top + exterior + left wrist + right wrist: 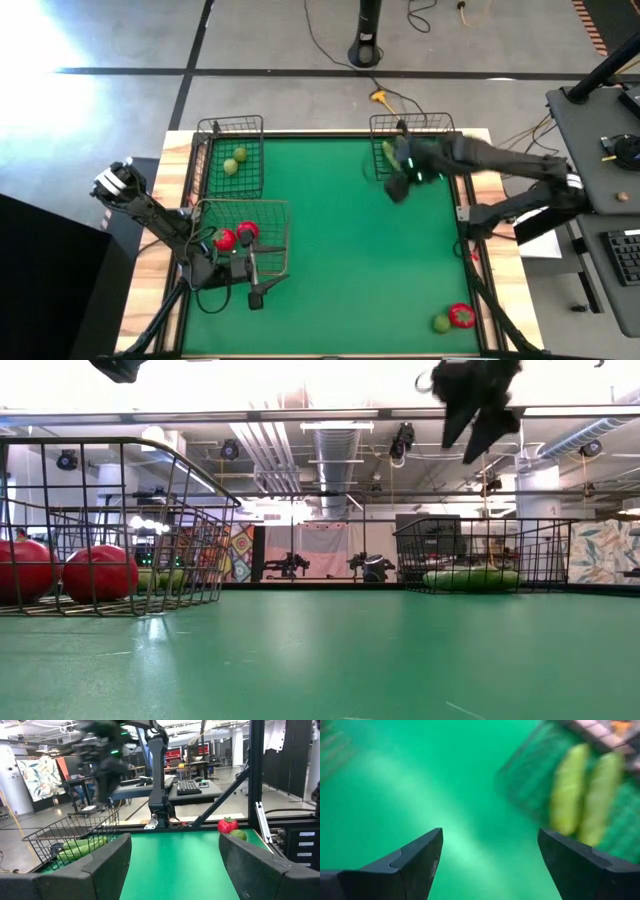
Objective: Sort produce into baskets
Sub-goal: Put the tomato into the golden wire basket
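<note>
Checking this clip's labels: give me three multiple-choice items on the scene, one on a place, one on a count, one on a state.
1. Where do the cucumbers lie?
A. in the right rear basket
B. in the grey basket
C. loose on the mat

2. How many produce pieces lie loose on the mat?
A. none
B. two
C. four

3. How is the right gripper?
A. shut on a cucumber
B. shut, empty
C. open, empty

Answers: 1 A, both green lengths show inside that basket's wire; 2 B, a red piece and a yellow-green piece sit at the front right corner; 3 C, its fingers stand apart with bare mat between.
</note>
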`<state>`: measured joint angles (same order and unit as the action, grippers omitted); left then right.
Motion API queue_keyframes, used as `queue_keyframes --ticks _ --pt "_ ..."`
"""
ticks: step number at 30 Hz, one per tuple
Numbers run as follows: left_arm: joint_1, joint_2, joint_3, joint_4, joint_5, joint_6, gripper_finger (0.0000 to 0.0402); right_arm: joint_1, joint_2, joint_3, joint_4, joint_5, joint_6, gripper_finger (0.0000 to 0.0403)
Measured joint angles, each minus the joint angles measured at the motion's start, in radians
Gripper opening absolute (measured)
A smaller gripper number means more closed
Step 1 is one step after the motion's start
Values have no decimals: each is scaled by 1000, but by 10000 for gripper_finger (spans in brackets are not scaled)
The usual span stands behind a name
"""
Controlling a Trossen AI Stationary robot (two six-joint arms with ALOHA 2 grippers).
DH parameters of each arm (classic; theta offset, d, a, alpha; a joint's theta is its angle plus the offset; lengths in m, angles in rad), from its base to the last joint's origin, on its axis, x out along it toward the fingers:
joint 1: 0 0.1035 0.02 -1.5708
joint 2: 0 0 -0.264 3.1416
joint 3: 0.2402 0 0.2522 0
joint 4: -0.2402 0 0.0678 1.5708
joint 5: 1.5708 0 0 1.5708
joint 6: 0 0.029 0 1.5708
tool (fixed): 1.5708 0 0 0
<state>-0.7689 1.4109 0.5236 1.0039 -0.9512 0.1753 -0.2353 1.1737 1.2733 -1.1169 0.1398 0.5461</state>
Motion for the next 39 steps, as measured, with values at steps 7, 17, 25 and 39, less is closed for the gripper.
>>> queue_keyframes --ticks 7,17,25,39 --pt "0 0 0 0 0 -7 283 551 -16 -114 -3 -99 544 318" --pt "0 0 0 -1 0 -19 283 996 220 -164 -8 -524 1075 314" --pt "5 0 0 8 0 -19 283 1031 427 -135 -27 -783 919 329" --pt "5 0 0 0 0 -8 283 1037 543 -151 -53 -872 685 341"
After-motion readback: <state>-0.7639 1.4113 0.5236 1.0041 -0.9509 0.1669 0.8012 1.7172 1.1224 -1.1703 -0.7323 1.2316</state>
